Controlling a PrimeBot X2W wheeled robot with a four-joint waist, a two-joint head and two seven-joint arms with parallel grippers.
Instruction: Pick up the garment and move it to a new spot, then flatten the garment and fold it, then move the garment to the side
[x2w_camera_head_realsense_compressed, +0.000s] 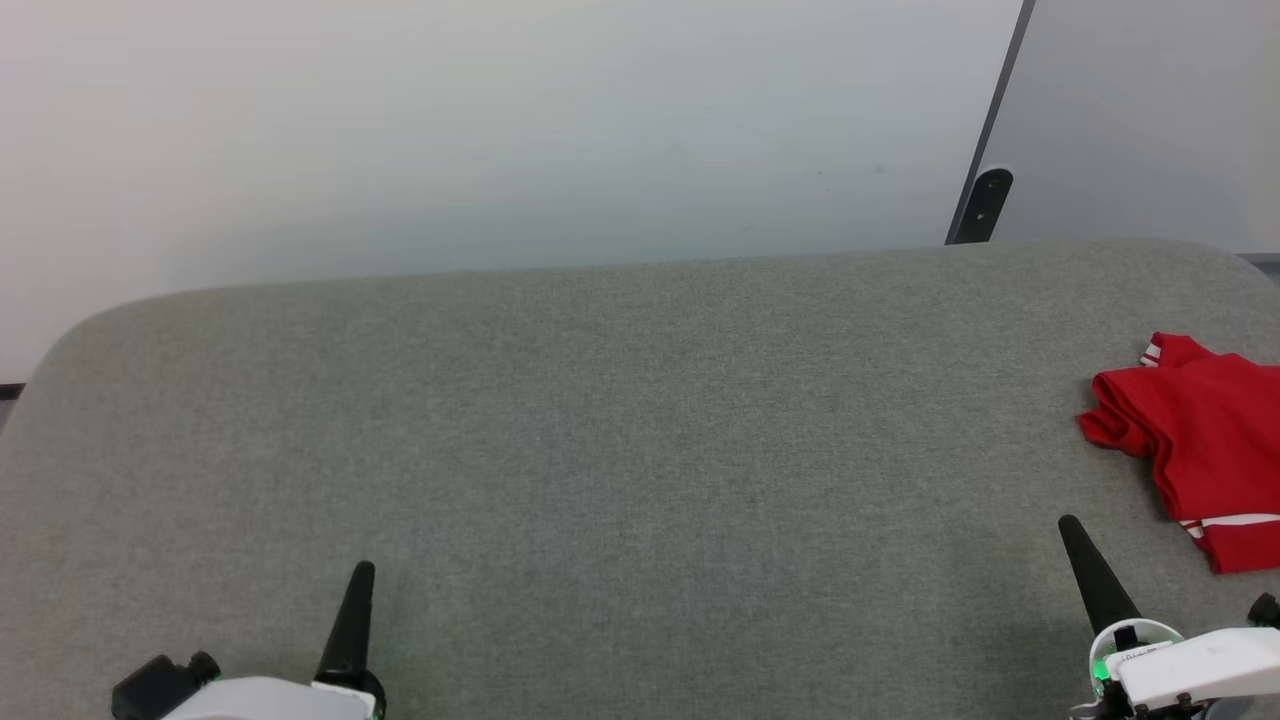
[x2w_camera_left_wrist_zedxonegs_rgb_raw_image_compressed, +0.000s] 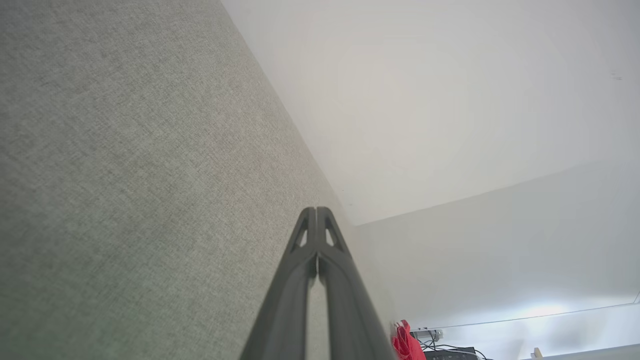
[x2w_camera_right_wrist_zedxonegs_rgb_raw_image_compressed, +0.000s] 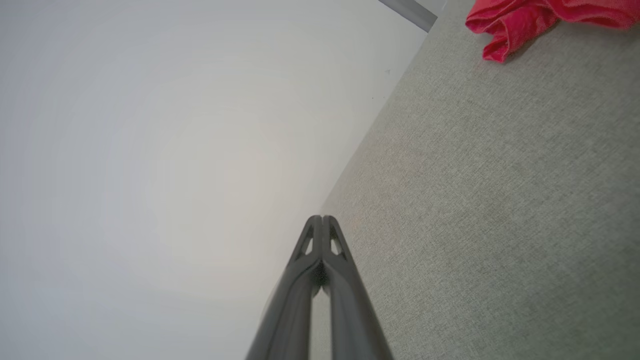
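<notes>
1. The garment (x2w_camera_head_realsense_compressed: 1205, 440), a red fabric shirt with red-and-white striped trim, lies loosely folded and rumpled at the right edge of the grey fabric-covered counter (x2w_camera_head_realsense_compressed: 640, 430). The frame cuts part of it off.
2. It lies beyond and to the right of the right end effector (x2w_camera_head_realsense_compressed: 1072, 528), near it but not touching. The left end effector (x2w_camera_head_realsense_compressed: 364, 572) is well apart from it.
3. Both end effectors sit by the counter's near edge, one toward each corner. Their dark fingers are pressed together, hold nothing, and point toward the far edge and the pale wall (x2w_camera_head_realsense_compressed: 500, 130).
</notes>
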